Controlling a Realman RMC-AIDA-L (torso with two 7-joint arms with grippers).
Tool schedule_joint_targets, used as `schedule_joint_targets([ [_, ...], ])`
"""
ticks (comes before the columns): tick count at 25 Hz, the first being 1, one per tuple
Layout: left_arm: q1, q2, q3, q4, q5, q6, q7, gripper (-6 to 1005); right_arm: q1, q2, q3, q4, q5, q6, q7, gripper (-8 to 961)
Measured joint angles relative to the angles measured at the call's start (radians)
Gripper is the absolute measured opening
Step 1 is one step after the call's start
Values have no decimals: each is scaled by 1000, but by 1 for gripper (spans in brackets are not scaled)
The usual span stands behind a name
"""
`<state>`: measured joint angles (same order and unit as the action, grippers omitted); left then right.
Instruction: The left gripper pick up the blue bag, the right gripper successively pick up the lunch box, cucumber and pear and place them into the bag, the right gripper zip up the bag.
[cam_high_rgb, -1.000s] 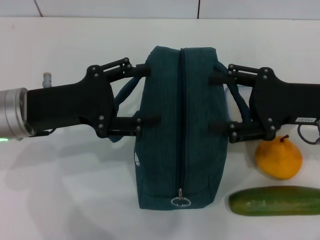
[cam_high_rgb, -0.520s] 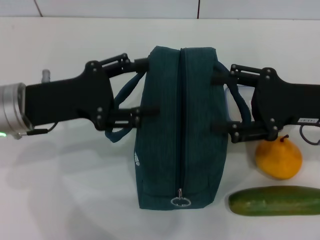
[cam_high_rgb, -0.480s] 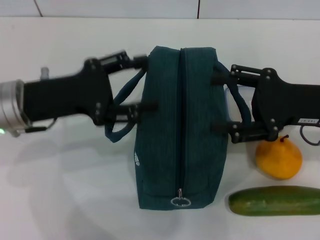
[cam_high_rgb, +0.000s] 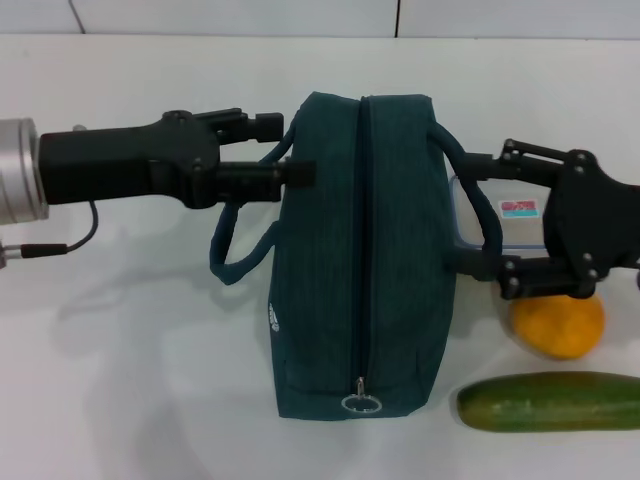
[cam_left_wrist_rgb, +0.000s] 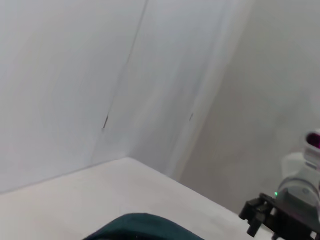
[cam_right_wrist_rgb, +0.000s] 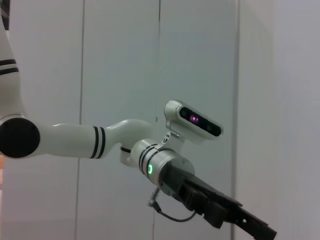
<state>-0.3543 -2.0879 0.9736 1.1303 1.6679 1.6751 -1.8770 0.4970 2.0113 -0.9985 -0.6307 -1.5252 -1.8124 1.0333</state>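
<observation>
The blue bag (cam_high_rgb: 360, 260) stands zipped shut on the white table, its silver ring pull (cam_high_rgb: 361, 403) at the near end. My left gripper (cam_high_rgb: 296, 147) is at the bag's left side, turned edge-on and open, with the left loop handle (cam_high_rgb: 228, 250) passing between its fingers. My right gripper (cam_high_rgb: 462, 215) is open at the bag's right side, by the right handle (cam_high_rgb: 482, 205). It straddles the clear lunch box (cam_high_rgb: 515, 212). The pear (cam_high_rgb: 558, 325) lies partly under the right gripper. The cucumber (cam_high_rgb: 548, 401) lies in front of the pear.
The table's back edge meets a tiled wall (cam_high_rgb: 300, 15). The left arm's cable (cam_high_rgb: 60, 248) hangs by its silver cuff (cam_high_rgb: 20, 170). The right wrist view shows the left arm (cam_right_wrist_rgb: 160, 170) against a plain wall. The left wrist view shows the bag's top edge (cam_left_wrist_rgb: 145, 227).
The left gripper has rolled about its axis to edge-on, now around the left handle. The right gripper has drawn back to the right, uncovering the lunch box and hiding part of the pear.
</observation>
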Motion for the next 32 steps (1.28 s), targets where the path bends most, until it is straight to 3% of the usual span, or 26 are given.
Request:
schedule_joint_targets([
  [12, -24, -1, 116, -1, 94, -185, -172, 799, -27, 0, 0, -13, 9, -7, 2, 842],
  [27, -93, 5, 112, -139, 114, -219, -64, 768, -28, 0, 0, 4, 10, -5, -17, 842],
  [29, -94, 5, 108, -147, 111, -235, -65, 540, -29, 1, -1, 14, 10, -5, -28, 842],
  [32, -95, 4, 101, -150, 98, -242, -65, 414, -31, 1, -1, 26, 10, -5, -29, 842],
])
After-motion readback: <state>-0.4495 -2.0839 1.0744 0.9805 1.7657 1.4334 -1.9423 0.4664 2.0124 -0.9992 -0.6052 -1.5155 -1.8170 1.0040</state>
